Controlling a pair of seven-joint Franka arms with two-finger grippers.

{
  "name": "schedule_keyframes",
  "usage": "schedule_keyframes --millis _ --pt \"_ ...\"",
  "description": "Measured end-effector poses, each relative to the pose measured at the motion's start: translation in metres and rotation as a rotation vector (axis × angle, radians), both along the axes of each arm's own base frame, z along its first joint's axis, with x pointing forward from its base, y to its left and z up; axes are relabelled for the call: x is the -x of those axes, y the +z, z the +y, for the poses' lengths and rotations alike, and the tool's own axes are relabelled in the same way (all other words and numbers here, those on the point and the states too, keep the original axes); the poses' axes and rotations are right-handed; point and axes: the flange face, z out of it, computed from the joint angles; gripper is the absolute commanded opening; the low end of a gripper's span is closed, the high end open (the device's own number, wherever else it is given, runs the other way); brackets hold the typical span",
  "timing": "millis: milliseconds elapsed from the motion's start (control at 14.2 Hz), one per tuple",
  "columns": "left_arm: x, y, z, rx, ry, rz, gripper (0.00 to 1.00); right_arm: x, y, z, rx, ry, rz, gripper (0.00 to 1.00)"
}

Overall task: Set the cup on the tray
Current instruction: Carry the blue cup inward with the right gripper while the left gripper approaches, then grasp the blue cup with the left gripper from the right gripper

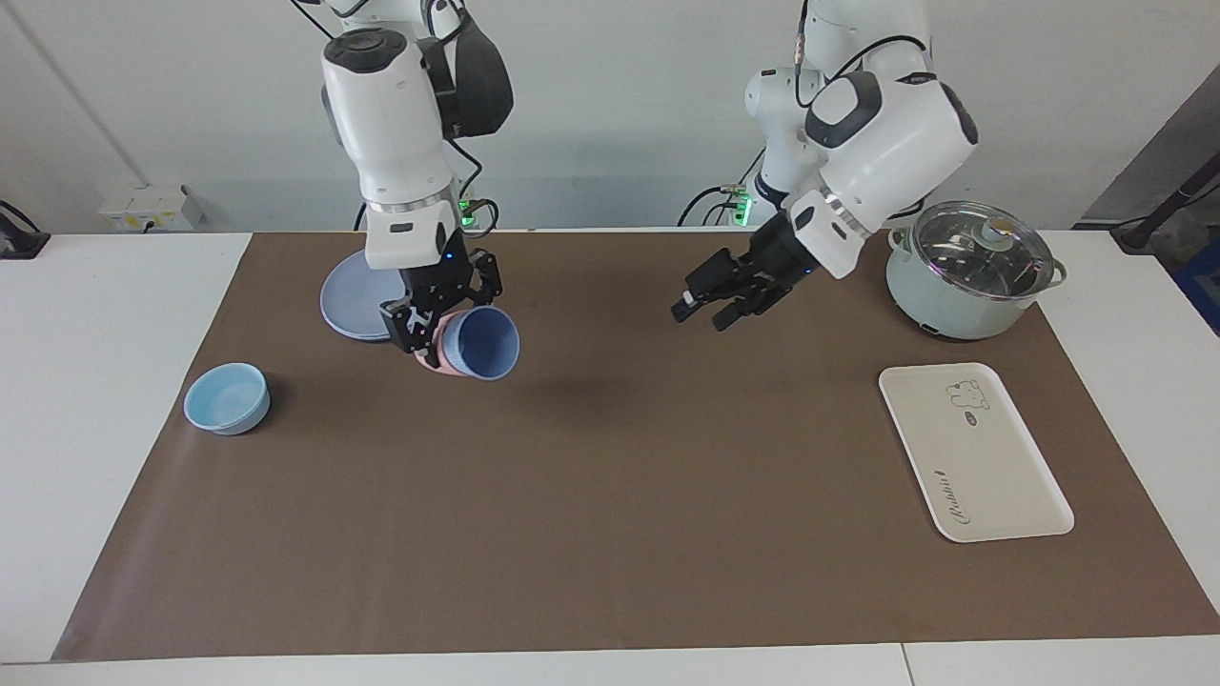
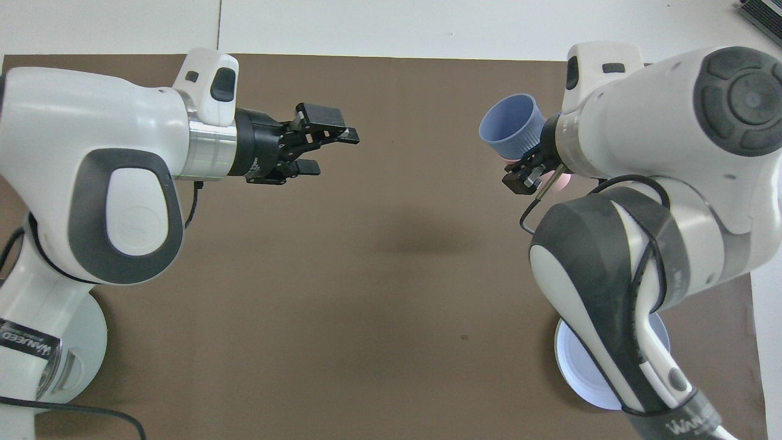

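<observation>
Right gripper (image 1: 440,329) is gripping the cup (image 1: 484,343) in the air.
Facing: the cup is hanging tilted over the mat; left gripper (image 1: 707,303) is starting to close, well apart from the tray (image 1: 991,476). Overhead: cup (image 2: 511,126) is pointing toward left gripper (image 2: 327,146).

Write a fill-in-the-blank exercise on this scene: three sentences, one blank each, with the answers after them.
1. The right gripper holds the cup in the air, not upright but ___.
2. The tray lies toward the ___ arm's end of the table.
3. The left gripper hangs open over the brown mat and holds ___.

Missing words: tilted; left; nothing.
</observation>
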Motion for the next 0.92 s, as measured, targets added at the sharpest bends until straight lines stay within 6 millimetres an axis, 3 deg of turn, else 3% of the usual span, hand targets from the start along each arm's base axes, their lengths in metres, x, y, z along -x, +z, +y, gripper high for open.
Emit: schedule_keyframes --millis 211,423,563,775,845,915 --pt "0.006 -0.008 -0.045 0.030 0.026 -0.022 0.70 0.016 0.002 0.030 0.097 0.066 0.023 0.00" --pt "0.018 -0.006 -0.072 0.044 0.019 -0.043 0.64 0.025 -0.005 0.055 0.143 0.113 0.022 0.00" --pt "0.025 -0.006 -0.087 0.053 0.024 -0.055 0.62 0.025 -0.012 0.064 0.162 0.105 0.020 0.00" --pt "0.037 -0.022 -0.108 0.044 -0.003 -0.042 0.55 0.023 -0.016 0.066 0.170 0.103 0.022 0.00" --pt "0.041 -0.027 -0.115 0.039 -0.013 -0.036 0.47 0.023 -0.017 0.066 0.169 0.103 0.021 0.00" --pt "0.044 -0.030 -0.119 0.037 -0.019 -0.035 0.32 0.023 -0.016 0.066 0.169 0.103 0.019 0.00"
